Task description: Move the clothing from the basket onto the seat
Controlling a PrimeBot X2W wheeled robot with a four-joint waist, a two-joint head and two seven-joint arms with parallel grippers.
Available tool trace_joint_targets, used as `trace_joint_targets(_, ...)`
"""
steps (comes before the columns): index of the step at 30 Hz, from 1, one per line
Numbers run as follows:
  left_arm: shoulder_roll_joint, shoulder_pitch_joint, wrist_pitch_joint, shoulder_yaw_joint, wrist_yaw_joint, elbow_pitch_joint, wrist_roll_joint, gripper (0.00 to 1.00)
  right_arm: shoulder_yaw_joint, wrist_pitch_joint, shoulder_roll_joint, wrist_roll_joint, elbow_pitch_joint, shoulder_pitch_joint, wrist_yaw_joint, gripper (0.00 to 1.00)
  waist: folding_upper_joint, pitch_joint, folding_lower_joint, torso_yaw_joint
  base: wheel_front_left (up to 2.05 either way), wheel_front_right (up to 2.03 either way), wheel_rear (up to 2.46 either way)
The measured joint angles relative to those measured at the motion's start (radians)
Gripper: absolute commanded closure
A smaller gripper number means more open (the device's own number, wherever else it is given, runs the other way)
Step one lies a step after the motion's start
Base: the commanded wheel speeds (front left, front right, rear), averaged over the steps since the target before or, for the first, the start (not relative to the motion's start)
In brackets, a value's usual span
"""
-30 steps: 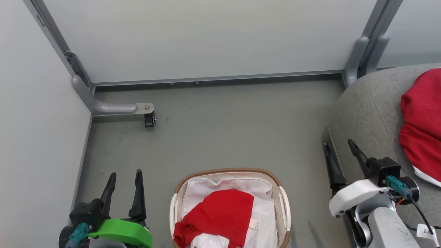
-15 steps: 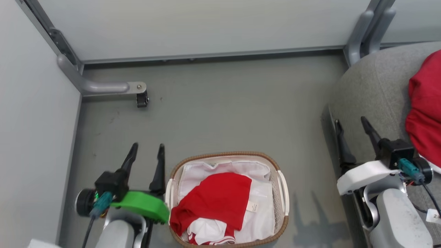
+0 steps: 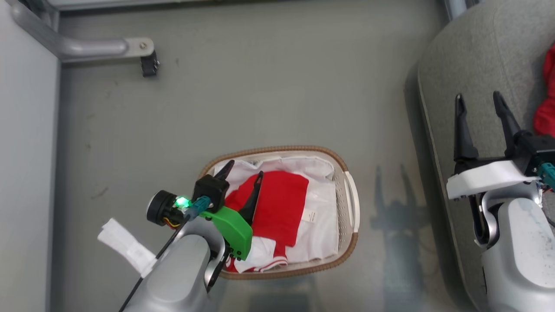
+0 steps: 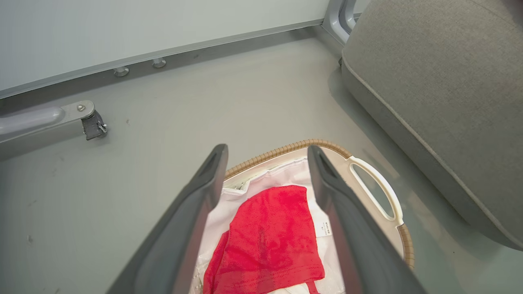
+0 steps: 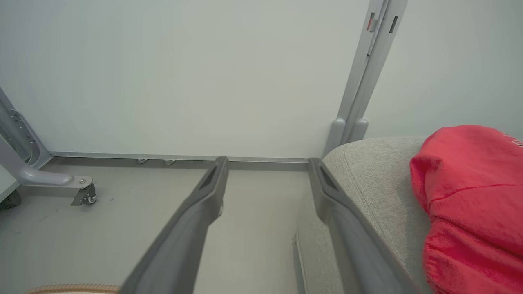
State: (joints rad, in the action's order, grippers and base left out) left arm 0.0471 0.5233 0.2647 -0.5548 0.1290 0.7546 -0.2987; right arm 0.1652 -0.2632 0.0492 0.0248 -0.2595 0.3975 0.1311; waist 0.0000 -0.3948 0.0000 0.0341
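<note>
The left gripper [image 3: 245, 168], jaws wide, hung over the red clothing [image 3: 282, 203] lying in the basket [image 3: 352, 203] near the seat [image 3: 477, 52], the right gripper [image 3: 477, 95] likewise spread and empty; a deep pinch could have snagged the white lining [image 3: 321, 234] too.

Clothing [image 3: 547, 110] on seat [image 3: 477, 56], mostly off-frame

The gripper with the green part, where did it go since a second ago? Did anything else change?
The left gripper swung right, from beside the basket to above it, fingers open over the red clothing, gripping nothing yet. The head camera also tipped down, so the whole picture shifted. The right gripper stayed open by the edge of the seat, and the red clothing lies in the basket as before.
</note>
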Motion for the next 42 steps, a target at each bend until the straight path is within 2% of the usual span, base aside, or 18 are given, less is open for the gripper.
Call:
trace_joint_targets(7,-0.001,0.12,-0.037,-0.16,0.0,0.196,-0.031,0.0,-0.018,0.0,0.0,0.022,0.056,0.045,0.0,0.0,0.0,-0.134,0.0001,0.033,0.0,0.0,0.0)
trace_joint_targets(14,-0.001,0.232,-0.072,-0.21,-0.016,0.346,-0.043,0.0,-0.04,0.0,0.0,0.056,0.1,0.087,0.0,0.0,0.0,-0.266,0.0001,0.073,0.0,0.0,0.0)
trace_joint_targets(26,0.0,0.356,-0.124,-0.213,-0.139,0.484,-0.067,0.0,-0.097,0.0,0.0,0.117,0.122,0.13,0.0,0.0,0.0,-0.427,0.0002,0.146,0.0,0.0,0.0)
trace_joint_targets(28,0.007,0.38,-0.137,-0.197,-0.181,0.502,-0.077,0.0,-0.113,0.0,0.0,0.13,0.126,0.136,0.0,0.0,0.0,-0.453,0.0001,0.165,0.0,0.0,0.0)
trace_joint_targets(32,0.024,0.401,-0.143,-0.187,-0.23,0.514,-0.083,0.0,-0.127,0.0,0.0,0.145,0.132,0.147,0.0,0.0,0.0,-0.478,0.0001,0.184,0.0,0.0,0.0)
trace_joint_targets(42,0.048,0.435,-0.159,-0.173,-0.247,0.522,-0.107,0.0,-0.155,0.0,0.0,0.179,0.134,0.152,0.0,0.0,0.0,-0.522,0.0,0.217,0.0,0.0,0.0)
